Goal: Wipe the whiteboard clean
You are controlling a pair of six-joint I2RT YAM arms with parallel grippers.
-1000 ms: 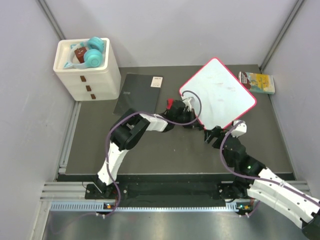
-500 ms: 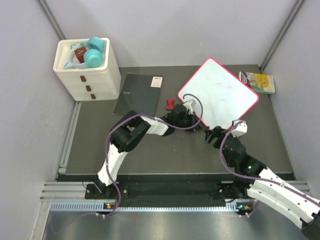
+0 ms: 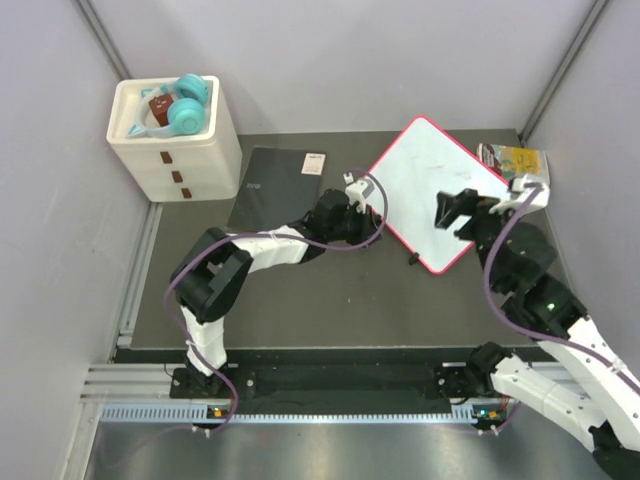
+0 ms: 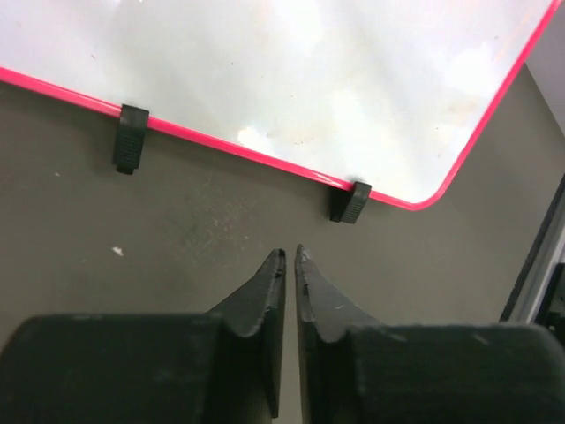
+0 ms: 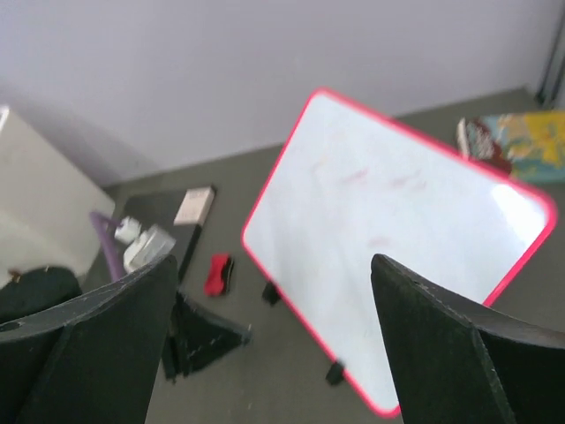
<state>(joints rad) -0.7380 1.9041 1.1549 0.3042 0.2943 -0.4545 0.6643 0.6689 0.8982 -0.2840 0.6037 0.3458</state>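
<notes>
While planning the wipe, note large flat white pink-framed whiteboard [image 3: 415, 170] lying just ahead of left gripper [image 4: 290, 254], pressed together, and under widely spread right gripper [image 5: 272, 263].

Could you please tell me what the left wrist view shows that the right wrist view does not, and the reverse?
Only the left wrist view: a close-up of the left pincer shut, its tips nearly touching, close to the board's framed edge. Only the right wrist view: the open right pincer, a small red object, the black notebook and the yellow-green book. Both: the whiteboard with its pink frame and two black feet; no dark scribbles show in either, only faint smudges.
</notes>
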